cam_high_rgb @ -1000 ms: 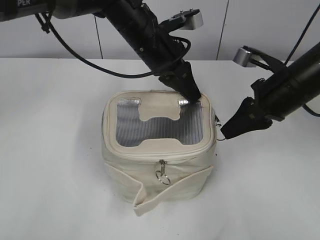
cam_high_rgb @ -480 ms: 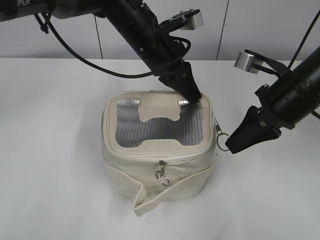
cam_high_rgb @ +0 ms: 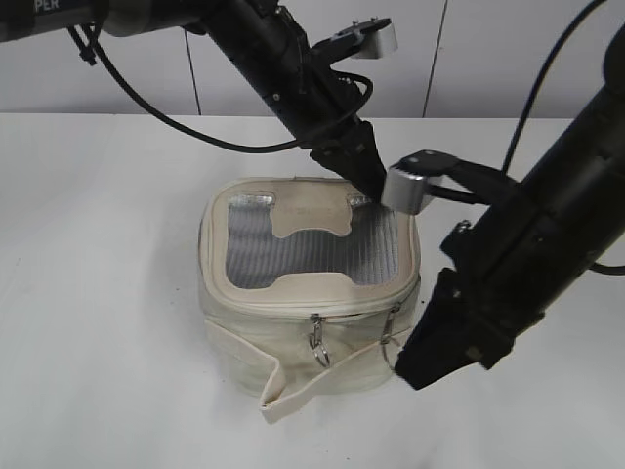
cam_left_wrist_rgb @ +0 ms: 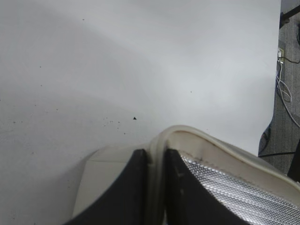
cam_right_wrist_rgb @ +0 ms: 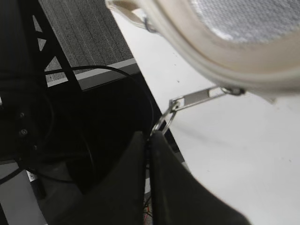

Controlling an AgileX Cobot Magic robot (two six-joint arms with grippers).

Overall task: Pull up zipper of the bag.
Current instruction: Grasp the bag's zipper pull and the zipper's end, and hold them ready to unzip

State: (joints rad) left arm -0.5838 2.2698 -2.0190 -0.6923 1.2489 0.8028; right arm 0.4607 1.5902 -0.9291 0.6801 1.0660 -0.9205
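The cream-white bag (cam_high_rgb: 254, 322) stands mid-table with its grey mesh panel (cam_high_rgb: 293, 249) on top. My left gripper (cam_high_rgb: 371, 191) is shut on the bag's rear right rim, which shows pinched between the jaws in the left wrist view (cam_left_wrist_rgb: 157, 159). My right gripper (cam_high_rgb: 402, 366) is low at the bag's front right corner. It is shut on the ring of a silver zipper pull (cam_right_wrist_rgb: 197, 97), fingertips (cam_right_wrist_rgb: 150, 137) closed on the loop. That pull (cam_high_rgb: 390, 337) hangs on the zipper (cam_high_rgb: 283, 305) near a second pull (cam_high_rgb: 317, 340) at the front middle.
A loose cream strap (cam_high_rgb: 322, 376) hangs across the bag's front and ends on the white table (cam_high_rgb: 107, 293). The right arm's black body (cam_high_rgb: 527, 264) crowds the space right of the bag. A white wall (cam_high_rgb: 117, 78) stands behind.
My right gripper has swung from the bag's right side round to its front right corner and lower, drawing the zipper pull along the track toward the front pull. The left gripper has held still.
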